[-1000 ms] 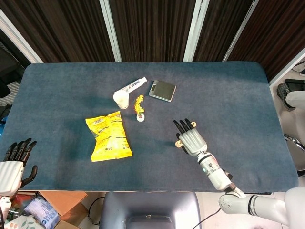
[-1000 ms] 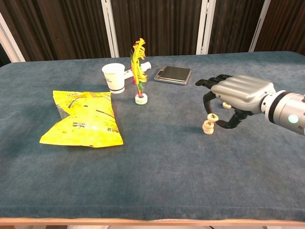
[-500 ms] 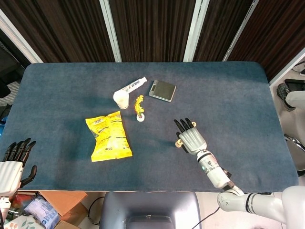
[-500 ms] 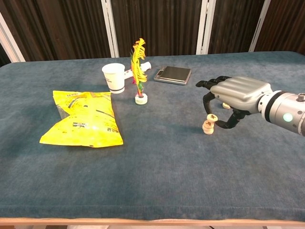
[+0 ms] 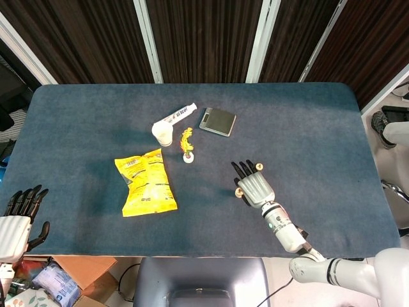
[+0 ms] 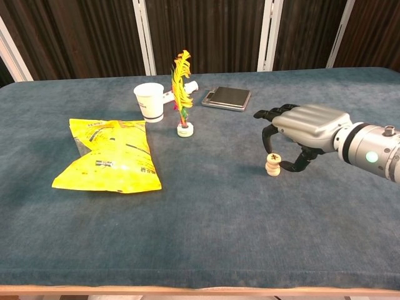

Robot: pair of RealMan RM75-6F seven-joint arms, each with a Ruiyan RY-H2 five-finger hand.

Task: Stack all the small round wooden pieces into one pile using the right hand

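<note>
The right hand point(image 6: 299, 128) arches over the little pile of round wooden pieces point(image 6: 272, 164), fingers curled around the top one. I cannot tell if it is gripping. Another piece point(image 5: 259, 167) lies at about 1 o'clock from the pile. Next: let go gently, then fetch that one.

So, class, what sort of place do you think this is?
Probably a robot test setup, not a home: a blue cloth-covered table before dark panelled walls, with unrelated props like a yellow snack bag and feather shuttlecock.
</note>
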